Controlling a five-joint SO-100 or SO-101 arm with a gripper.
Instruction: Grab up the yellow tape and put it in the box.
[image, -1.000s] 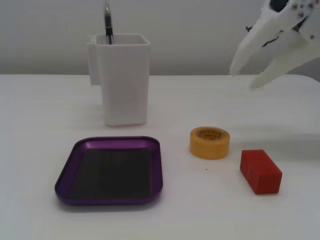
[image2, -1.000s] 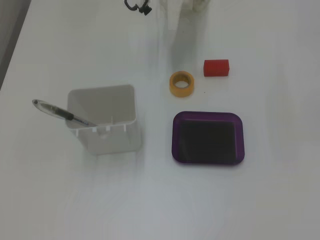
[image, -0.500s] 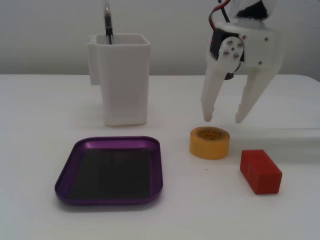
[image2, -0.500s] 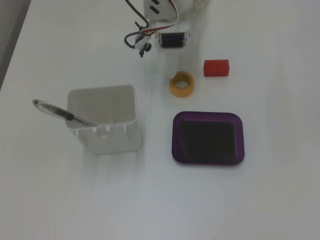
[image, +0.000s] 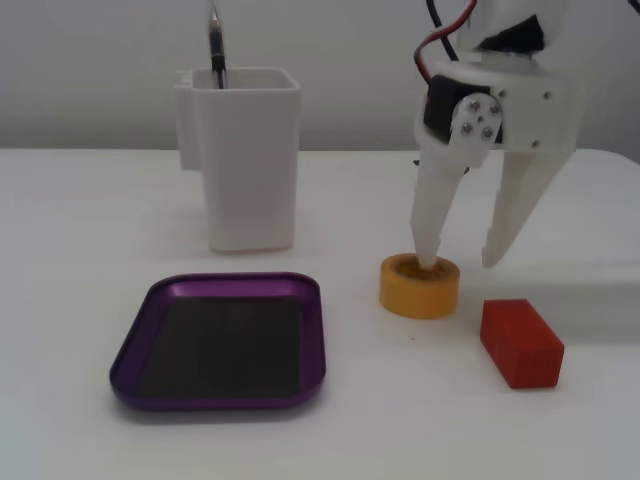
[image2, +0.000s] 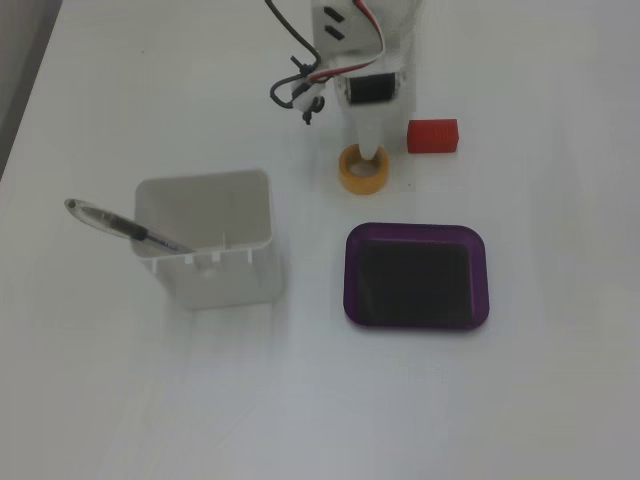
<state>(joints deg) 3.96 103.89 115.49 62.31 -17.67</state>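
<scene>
The yellow tape lies flat on the white table, right of the purple box; it also shows in the other fixed view. My white gripper is open and points down over the tape. One fingertip reaches into the roll's hollow core. The other fingertip hangs outside the roll on its right, so the roll's right wall stands between them. The box has nothing in it. From above, the gripper covers the far part of the roll.
A red block lies just right of the tape, close to the outer finger; it also shows from above. A tall white container with a pen stands behind the box.
</scene>
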